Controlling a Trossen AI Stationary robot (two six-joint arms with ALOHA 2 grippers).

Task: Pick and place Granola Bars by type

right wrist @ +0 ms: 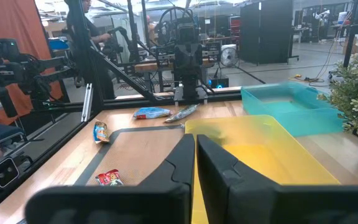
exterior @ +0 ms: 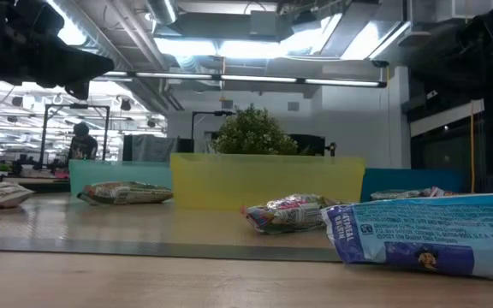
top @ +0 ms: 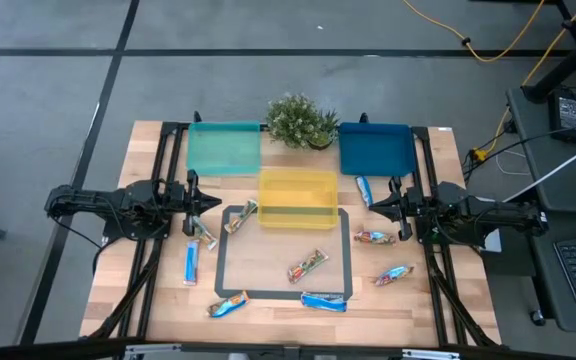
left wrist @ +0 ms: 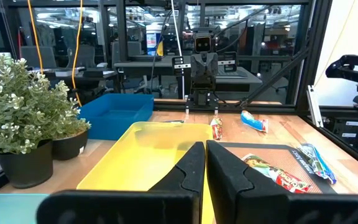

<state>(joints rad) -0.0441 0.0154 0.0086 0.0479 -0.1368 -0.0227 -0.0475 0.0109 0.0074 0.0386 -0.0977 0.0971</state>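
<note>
Foil-wrapped Granola Bars (top: pixel 308 266) lie scattered on the wooden table (top: pixel 268 305) before you, none in the trays. Your left gripper (top: pixel 200 200) and right gripper (top: pixel 376 206) are both closed, holding nothing.

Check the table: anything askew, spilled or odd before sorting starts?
Nothing damaged or spilled. The granola bars lie scattered at mixed angles around the yellow tray, none inside any tray. Left gripper and right gripper are shut and empty, parked at the table's sides.
</note>
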